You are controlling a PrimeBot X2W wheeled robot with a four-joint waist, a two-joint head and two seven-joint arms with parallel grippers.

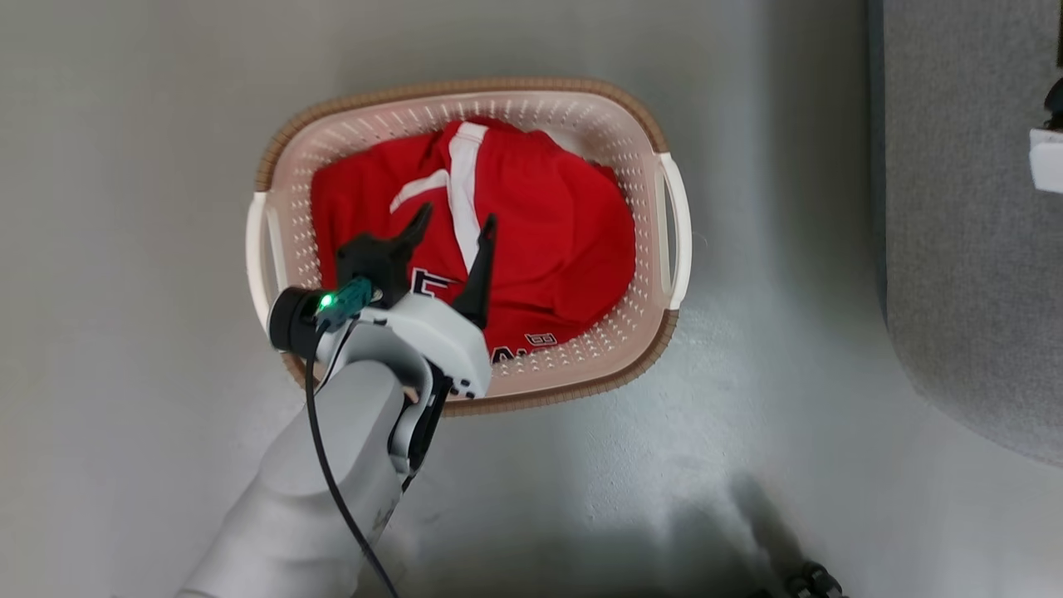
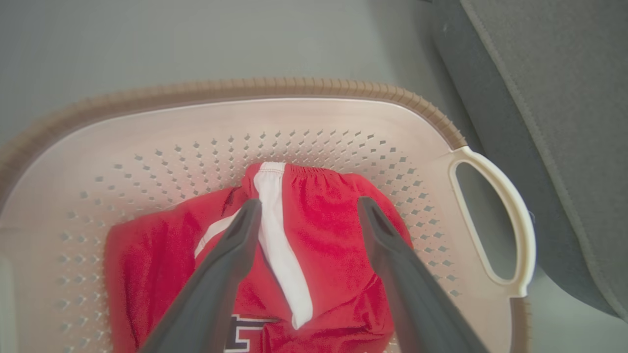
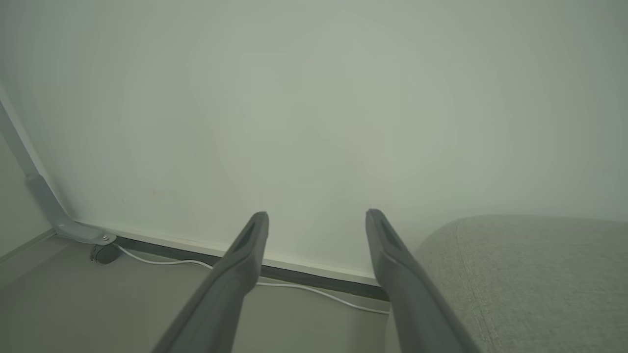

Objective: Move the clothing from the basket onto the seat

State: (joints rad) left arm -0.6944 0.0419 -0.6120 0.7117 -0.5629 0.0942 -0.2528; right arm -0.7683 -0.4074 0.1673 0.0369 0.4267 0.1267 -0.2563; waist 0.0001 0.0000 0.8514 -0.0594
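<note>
Sofa (image 1: 972, 249) — grey, to the right of the basket, the destination.
Basket (image 1: 465, 90) — on the floor, holding the bunched red clothing (image 1: 548, 224).
Left gripper (image 1: 458, 214) — jaws wide, nothing held, poised over the white stripe. Advice: lower onto a raised fold and close deep.
Right gripper (image 3: 316, 215) — jaws wide, nothing held, beside the sofa.

Pale grey forearm (image 1: 274, 515), white wrist housing (image 1: 432, 332), black cable (image 1: 309, 390), green lamp (image 1: 326, 301), dark tapered fingers (image 1: 480, 274).
</note>
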